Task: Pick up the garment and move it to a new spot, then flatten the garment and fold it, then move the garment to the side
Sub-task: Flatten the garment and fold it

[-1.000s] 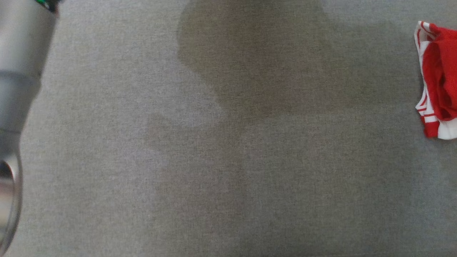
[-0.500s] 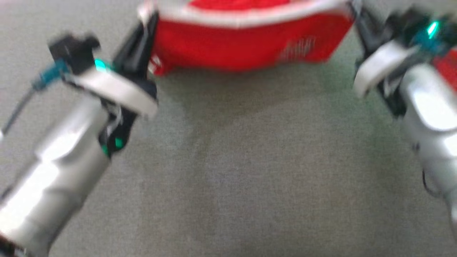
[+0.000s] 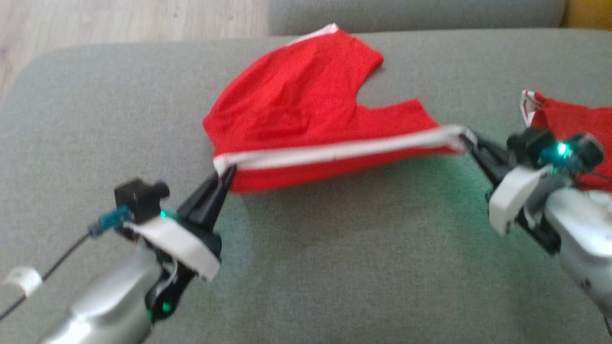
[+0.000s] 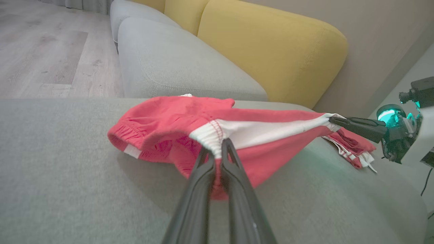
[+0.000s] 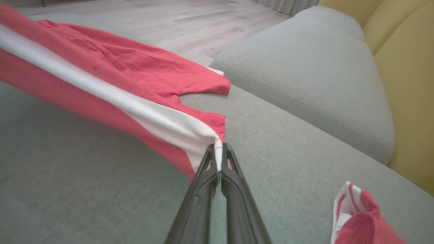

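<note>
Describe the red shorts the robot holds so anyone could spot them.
On the grey sofa seat, the red shorts are stretched between the left gripper and right gripper, each pinching one end of the white side stripe. The other red-and-white garment nearby lies crumpled, unheld.

- Left gripper (image 3: 226, 174) at the lower left of the head view, long dark fingers pressed together and pointing up and to the right, tips pinched on the white band of the garment (image 3: 296, 95).
- Right gripper (image 3: 467, 139) at the right, fingers likewise closed, pointing up and to the left, clamped on the band's other end.
- Left forearm (image 3: 105, 306) silver, rising from the bottom-left corner, with a white wrist collar (image 3: 177, 241) and a small green light.
- Right forearm (image 3: 583, 234) silver, slanting in from the lower right, green light lit at the wrist.
- Grippers well apart, tips angled toward each other.
</note>
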